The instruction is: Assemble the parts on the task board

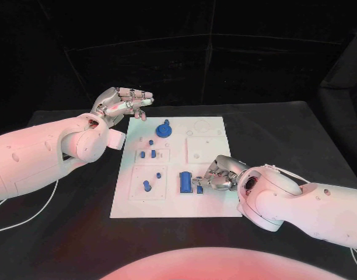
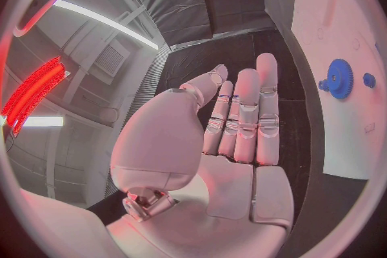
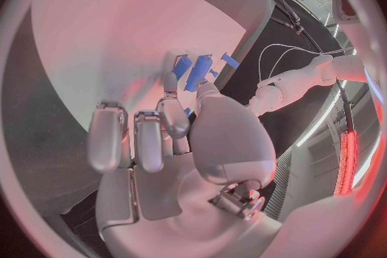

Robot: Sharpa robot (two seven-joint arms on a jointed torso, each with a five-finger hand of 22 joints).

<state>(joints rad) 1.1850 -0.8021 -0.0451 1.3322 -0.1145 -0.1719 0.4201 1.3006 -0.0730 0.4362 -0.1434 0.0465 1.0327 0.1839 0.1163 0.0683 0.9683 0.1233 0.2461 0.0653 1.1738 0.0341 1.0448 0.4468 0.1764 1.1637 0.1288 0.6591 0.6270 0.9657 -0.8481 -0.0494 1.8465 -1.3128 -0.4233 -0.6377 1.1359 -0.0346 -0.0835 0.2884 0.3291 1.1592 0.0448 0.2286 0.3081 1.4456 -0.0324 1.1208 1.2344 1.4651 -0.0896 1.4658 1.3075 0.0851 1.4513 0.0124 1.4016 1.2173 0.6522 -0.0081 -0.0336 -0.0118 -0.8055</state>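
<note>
care matters now: the right robot hand (image 1: 216, 174), apparently pinching a small blue plastic peg (image 1: 199, 189) beside the blue rectangular block (image 1: 184, 182) on the white task board (image 1: 205, 204), should lower it squarely, while the left robot hand (image 1: 121, 103) hovers open-fingered.

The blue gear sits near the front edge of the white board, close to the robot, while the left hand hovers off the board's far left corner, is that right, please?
Not quite: the blue gear sits near the far edge of the white board, away from the robot, as the head view shows. The left hand does hover off the board's far left corner.
</note>
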